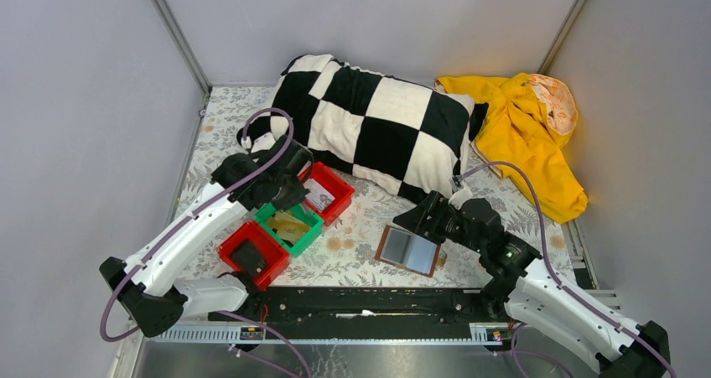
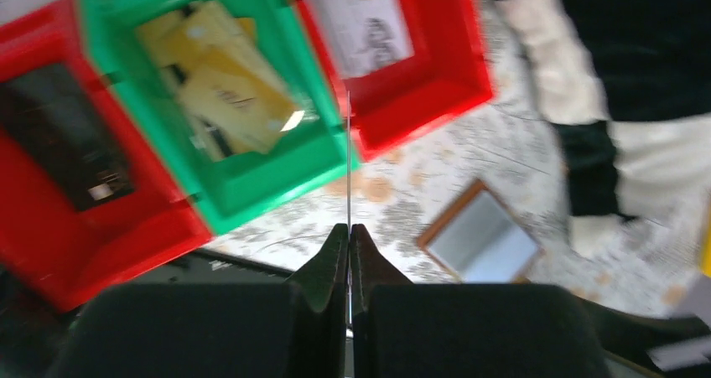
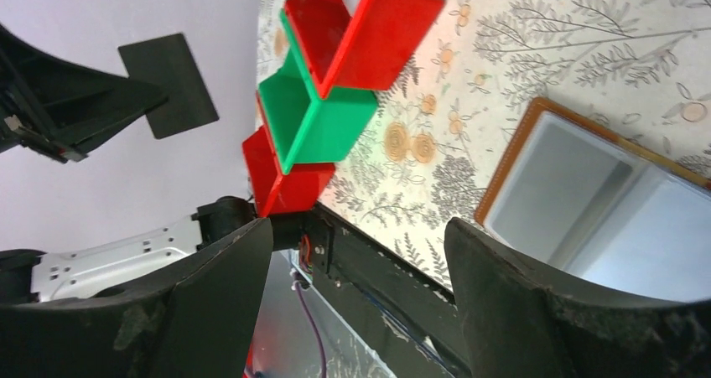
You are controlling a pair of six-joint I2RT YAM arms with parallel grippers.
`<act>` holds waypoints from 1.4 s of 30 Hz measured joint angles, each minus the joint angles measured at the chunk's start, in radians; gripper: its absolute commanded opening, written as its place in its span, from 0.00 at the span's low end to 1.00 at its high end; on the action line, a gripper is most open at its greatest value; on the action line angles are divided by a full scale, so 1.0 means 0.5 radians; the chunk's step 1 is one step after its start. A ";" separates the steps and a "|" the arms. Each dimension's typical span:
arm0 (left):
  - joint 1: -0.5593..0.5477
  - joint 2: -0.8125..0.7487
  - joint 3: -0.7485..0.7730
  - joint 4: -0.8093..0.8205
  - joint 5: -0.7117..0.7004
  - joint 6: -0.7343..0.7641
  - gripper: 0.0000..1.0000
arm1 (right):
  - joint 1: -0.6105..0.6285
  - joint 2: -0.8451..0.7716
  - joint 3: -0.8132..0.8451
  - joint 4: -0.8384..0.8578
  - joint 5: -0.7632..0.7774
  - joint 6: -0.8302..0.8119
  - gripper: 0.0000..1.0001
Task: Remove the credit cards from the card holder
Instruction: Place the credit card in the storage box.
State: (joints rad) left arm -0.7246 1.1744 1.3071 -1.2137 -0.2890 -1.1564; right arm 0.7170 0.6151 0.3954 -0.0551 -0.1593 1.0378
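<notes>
Small flat brown leather-like bifold card holder (image 1: 408, 250): lies opened flat on the floral-print table cover (image 1: 360, 219), brown rim around two pale grey-blue shiny inner faces, both facing up. It sits to the right of the bins, near the front rail.

Right gripper (image 1: 417, 219): well above the table, near the holder's far edge, jaws spread wide, nothing between them.

Left gripper (image 2: 349, 231): over the bins, pinched tight on a thin dark flat card (image 3: 168, 85) (only an edge-on line in its own wrist view).

Three square plastic bins in a touching row:
- near red bin (image 1: 228, 251): flat dark item (image 2: 67, 143)
- green bin (image 1: 310, 237): several yellow cards (image 2: 226, 93)
- far red bin (image 1: 342, 200): white printed card (image 2: 369, 18)
</notes>
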 measured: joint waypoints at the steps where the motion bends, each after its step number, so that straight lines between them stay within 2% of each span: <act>1: 0.002 0.005 0.009 -0.080 -0.072 -0.027 0.00 | 0.000 0.008 0.000 -0.018 0.004 -0.005 0.82; 8: 0.027 0.008 -0.243 -0.378 -0.298 -0.210 0.00 | 0.000 0.047 0.000 -0.115 0.037 -0.044 0.83; 13: 0.170 0.005 -0.383 -0.448 -0.369 -0.239 0.00 | 0.000 0.089 0.011 -0.207 0.056 -0.092 0.83; 27: 0.683 -0.085 -0.742 -0.470 -0.350 0.069 0.00 | 0.000 0.448 0.172 -0.330 0.083 -0.274 0.83; 31: 0.710 -0.056 -0.803 -0.474 -0.343 0.107 0.00 | -0.011 0.556 0.192 -0.328 0.068 -0.321 0.84; 39: 0.713 0.189 -0.839 -0.459 -0.309 0.114 0.00 | -0.079 0.644 0.204 -0.329 0.031 -0.397 0.84; 40: 0.713 0.193 -0.839 -0.459 -0.304 0.114 0.01 | -0.087 0.644 0.211 -0.330 0.027 -0.407 0.84; 42: 0.713 0.194 -0.839 -0.459 -0.291 0.114 0.11 | -0.099 0.644 0.223 -0.328 0.016 -0.420 0.84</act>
State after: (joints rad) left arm -0.3683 1.2713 0.8875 -1.4429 -0.4347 -1.0996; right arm 0.6674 0.9371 0.5068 -0.2192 -0.1513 0.8280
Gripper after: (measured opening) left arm 0.010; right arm 0.839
